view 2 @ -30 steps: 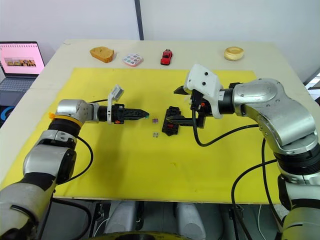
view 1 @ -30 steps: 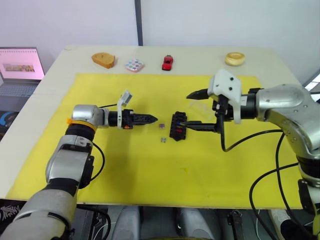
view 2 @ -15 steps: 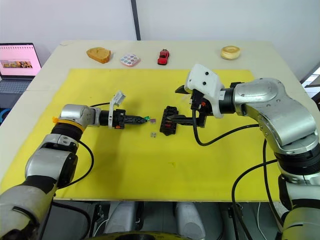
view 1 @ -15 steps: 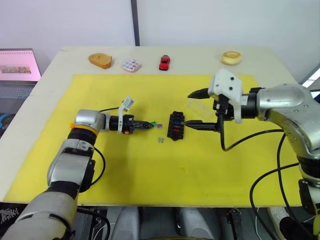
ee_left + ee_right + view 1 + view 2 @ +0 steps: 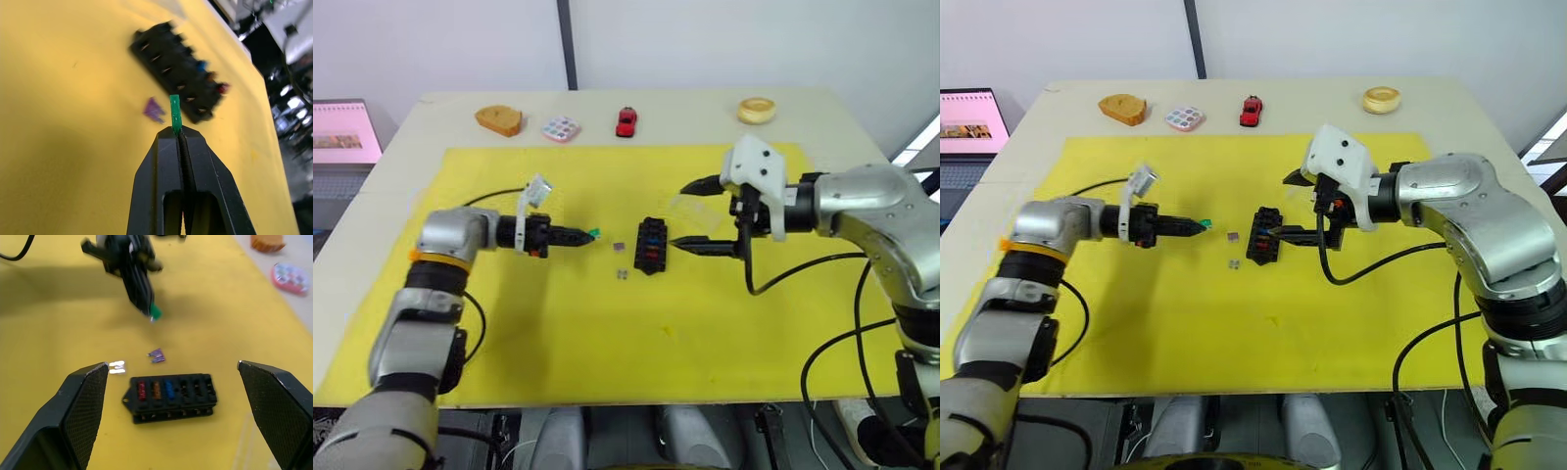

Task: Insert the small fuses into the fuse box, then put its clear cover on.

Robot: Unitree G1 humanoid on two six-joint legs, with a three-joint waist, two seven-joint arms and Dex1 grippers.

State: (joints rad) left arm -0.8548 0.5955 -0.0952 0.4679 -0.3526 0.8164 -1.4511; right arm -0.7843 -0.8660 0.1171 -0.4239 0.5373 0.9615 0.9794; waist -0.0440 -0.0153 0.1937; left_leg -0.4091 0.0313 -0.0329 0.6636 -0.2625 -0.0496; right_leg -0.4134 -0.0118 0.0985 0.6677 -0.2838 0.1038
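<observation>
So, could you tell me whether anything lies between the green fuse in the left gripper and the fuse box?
Only the loose purple fuse lies on the mat between the green fuse, pinched in the left gripper, and the fuse box.

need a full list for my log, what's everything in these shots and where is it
yellow mat: one, yellow, covering most of the table
table: one, beige, under the mat
fuse box: one, black, mid-mat; red, orange and blue fuses seated in one row
green fuse: one, green, pinched in the left gripper
purple fuse: one, purple, loose on the mat beside the fuse box
grey fuse: one, pale grey, loose on the mat near the box's end
clear cover: one, transparent, on the mat behind the box
wooden block: one, tan, far edge
multicoloured tile: one, far edge
toy car: one, red, far edge
ring: one, tan, far edge
laptop: one, left of the table
left gripper: shut on the green fuse
right gripper: open, by the fuse box
</observation>
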